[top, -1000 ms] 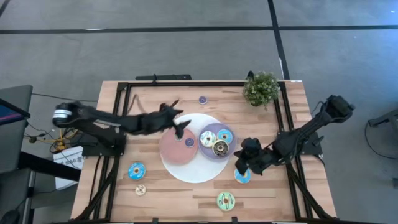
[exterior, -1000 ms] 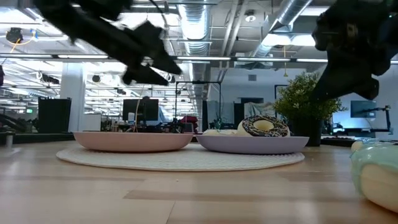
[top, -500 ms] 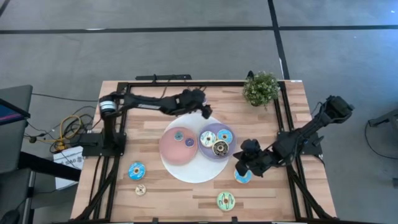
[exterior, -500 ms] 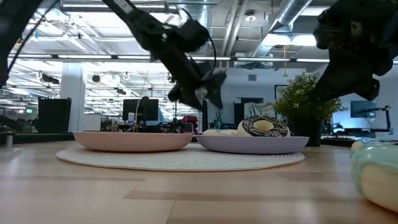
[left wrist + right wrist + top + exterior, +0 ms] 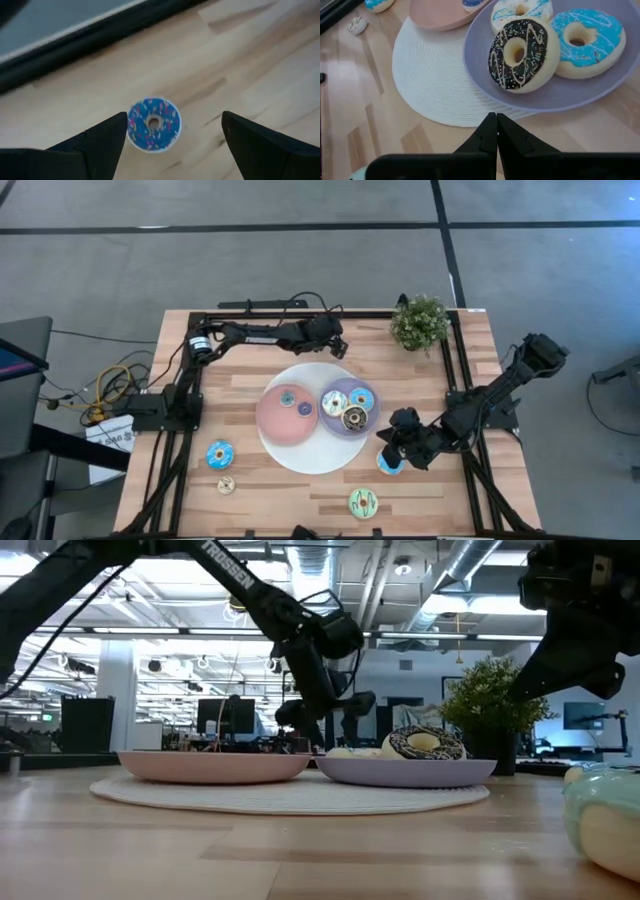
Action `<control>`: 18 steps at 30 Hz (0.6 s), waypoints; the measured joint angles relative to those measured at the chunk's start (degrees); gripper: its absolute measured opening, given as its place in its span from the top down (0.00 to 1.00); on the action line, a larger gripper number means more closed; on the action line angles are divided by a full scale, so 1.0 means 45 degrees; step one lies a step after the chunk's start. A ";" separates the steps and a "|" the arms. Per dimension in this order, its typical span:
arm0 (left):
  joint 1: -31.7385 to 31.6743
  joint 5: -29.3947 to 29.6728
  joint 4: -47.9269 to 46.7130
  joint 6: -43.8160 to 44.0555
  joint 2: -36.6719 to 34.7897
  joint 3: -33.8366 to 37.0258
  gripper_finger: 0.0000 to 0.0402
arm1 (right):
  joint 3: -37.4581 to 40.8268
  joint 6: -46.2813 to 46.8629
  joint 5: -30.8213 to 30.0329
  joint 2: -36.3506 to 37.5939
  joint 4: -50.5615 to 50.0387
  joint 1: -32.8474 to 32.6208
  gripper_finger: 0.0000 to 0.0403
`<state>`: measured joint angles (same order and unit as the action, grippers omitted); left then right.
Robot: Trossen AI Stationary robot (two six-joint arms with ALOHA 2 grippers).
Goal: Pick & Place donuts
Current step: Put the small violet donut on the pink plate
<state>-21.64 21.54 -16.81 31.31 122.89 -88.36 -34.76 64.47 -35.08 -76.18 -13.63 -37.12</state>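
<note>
The left gripper [image 5: 172, 137], jaws wide, hovers above a small blue sprinkled donut [image 5: 153, 124] lying flat, hole up, so no long axis, on the worktop [image 5: 250, 355] near its far edge. Reach step; next, probably descend and close. Right gripper [image 5: 496, 131], shut, waits beside the purple plate [image 5: 580, 90].

Open-plan lab/office: exposed ceiling ducts [image 5: 470, 570], monitors [image 5: 228, 718], grey floor [image 5: 300, 240].

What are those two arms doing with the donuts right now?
Left gripper open above small blue donut at table's far edge. Right gripper shut, empty, near purple plate. Nothing in the way.
</note>
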 joint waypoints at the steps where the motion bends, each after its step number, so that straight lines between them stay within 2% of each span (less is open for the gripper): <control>1: -0.0059 -0.0066 -0.0049 0.0156 -0.0001 0.0005 0.21 | 0.0000 -0.0006 -0.0004 0.0000 -0.0004 0.0000 1.00; 3: -0.0239 -0.0727 -0.0258 0.0397 0.0047 0.0045 0.21 | 0.0000 -0.0056 -0.0022 0.0000 0.0006 0.0000 1.00; 14: -0.0359 -0.0986 -0.0871 0.0154 0.0049 0.0049 0.21 | 0.0000 -0.0345 -0.0036 0.0000 0.0001 0.0164 1.00; 18: -0.0454 -0.1191 -0.1870 -0.0178 0.0080 0.0048 0.21 | -0.0005 -0.0442 0.0002 0.0000 0.0001 0.0374 1.00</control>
<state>-23.69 16.18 -25.23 30.50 123.25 -88.14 -34.79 62.48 -35.07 -76.18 -13.63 -35.44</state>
